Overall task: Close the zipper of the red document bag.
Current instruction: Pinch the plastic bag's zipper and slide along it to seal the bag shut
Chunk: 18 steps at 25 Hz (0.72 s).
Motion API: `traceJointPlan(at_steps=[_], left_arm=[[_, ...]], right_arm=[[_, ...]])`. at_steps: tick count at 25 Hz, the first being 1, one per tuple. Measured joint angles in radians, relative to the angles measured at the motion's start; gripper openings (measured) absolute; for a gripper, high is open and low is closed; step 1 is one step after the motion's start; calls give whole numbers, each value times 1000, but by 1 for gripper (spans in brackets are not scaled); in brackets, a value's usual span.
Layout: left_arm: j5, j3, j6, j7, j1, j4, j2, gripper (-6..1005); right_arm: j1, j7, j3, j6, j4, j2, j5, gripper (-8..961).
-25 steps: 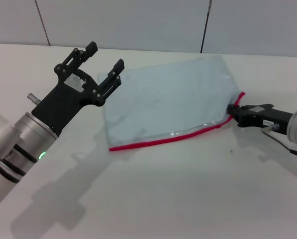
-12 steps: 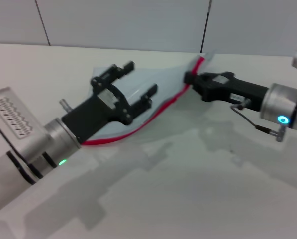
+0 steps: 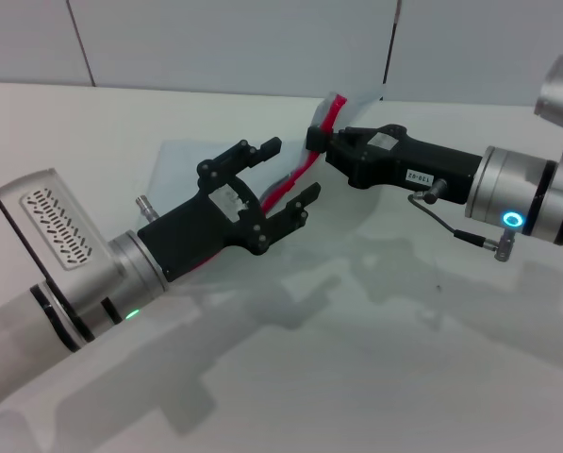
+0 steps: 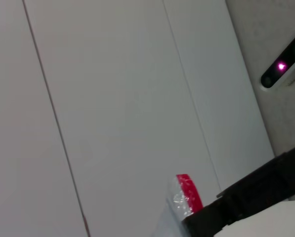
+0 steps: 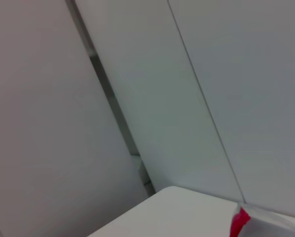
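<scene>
The red document bag (image 3: 180,168), a pale-blue translucent pouch, is lifted by one corner off the white table (image 3: 356,359). Its zipper (image 3: 291,180), a bright-red strip, slopes down from that raised corner toward the table. My right gripper (image 3: 320,140) is shut on the raised corner, at the end of the strip. My left gripper (image 3: 292,168) is open, with its fingers either side of the red strip just below the right gripper. No slider can be made out. The left wrist view shows the zipper end (image 4: 189,192) and the right gripper (image 4: 246,200). The right wrist view shows only the zipper tip (image 5: 240,222).
Grey wall panels (image 3: 234,42) stand behind the table's far edge. A thin cable (image 3: 451,225) loops under the right forearm. A sensor with a pink light (image 4: 282,66) is mounted on the right arm in the left wrist view.
The right gripper has raised the bag's corner and carried it left, so the bag now folds up off the table. The left gripper has moved right and forward until its fingers straddle the red strip.
</scene>
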Motion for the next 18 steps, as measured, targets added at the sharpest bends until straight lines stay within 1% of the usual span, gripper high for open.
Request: traceJointPlan(at_steps=[9,14,18], left_arm=[[-5,-8,-2,1,3,0,0,696],[-5,-4,-2,2,3,0,1,639],[-5,-8,-3,3,3,0,1,473]], right_arm=[[-1,4,-12,-24,0,-1,-5,12],[-1,5,-12,-26,0,-1,-5,12],[-1,5,-12,-26,0,-1,-5,12]])
